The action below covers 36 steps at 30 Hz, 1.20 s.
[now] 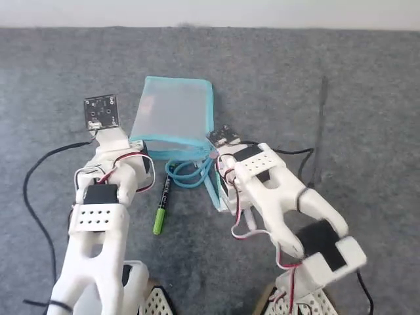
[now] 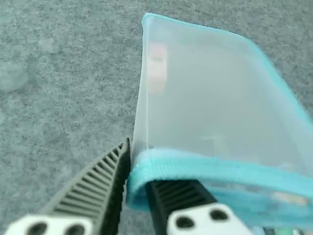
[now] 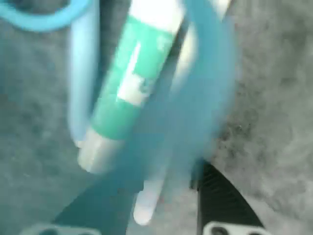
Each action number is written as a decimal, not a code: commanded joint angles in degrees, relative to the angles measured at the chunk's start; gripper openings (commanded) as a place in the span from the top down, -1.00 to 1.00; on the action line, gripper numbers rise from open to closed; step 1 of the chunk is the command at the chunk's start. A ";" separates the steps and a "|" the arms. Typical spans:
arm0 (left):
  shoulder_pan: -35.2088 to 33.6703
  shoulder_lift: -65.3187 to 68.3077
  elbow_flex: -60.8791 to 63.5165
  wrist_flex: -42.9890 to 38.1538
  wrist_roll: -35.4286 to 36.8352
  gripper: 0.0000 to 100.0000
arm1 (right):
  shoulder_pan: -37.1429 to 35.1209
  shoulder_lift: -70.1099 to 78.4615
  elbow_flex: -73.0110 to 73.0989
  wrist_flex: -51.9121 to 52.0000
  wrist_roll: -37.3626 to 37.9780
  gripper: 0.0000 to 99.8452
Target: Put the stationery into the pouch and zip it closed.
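The left gripper is pinched tight on the 7 o'clock corner of the translucent, teal-edged zip pouch, probably to hold its mouth steady for loading. At the pouch's 6 o'clock a black marker with a green cap lies on the grey felt table. At its 5 o'clock the right gripper is down at the table by a green-and-white tube. Whether it grips anything cannot be told.

The bench has a grey, mottled, carpet-like surface. A pale strip of wall runs along its far edge. A thin dark streak marks the grey surface.
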 commanded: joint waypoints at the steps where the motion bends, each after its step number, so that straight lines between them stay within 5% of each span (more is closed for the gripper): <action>1: 1.49 0.00 -0.66 -1.32 1.05 0.98 | -1.63 3.38 0.35 -1.36 -0.62 0.82; 6: 1.49 0.00 -0.66 -1.32 0.97 0.98 | -0.66 3.21 -0.79 -1.27 -0.35 0.99; 18: 1.23 -0.09 0.22 -1.32 0.97 0.98 | 12.18 -13.05 -1.41 -2.77 -0.09 0.99; 26: 1.14 -0.09 0.31 -1.23 0.97 0.98 | 12.62 -8.92 -1.05 -4.53 -4.13 0.98; 36: 1.14 -0.09 0.31 -1.23 0.88 0.98 | 11.38 -9.71 -0.97 1.54 -1.23 0.49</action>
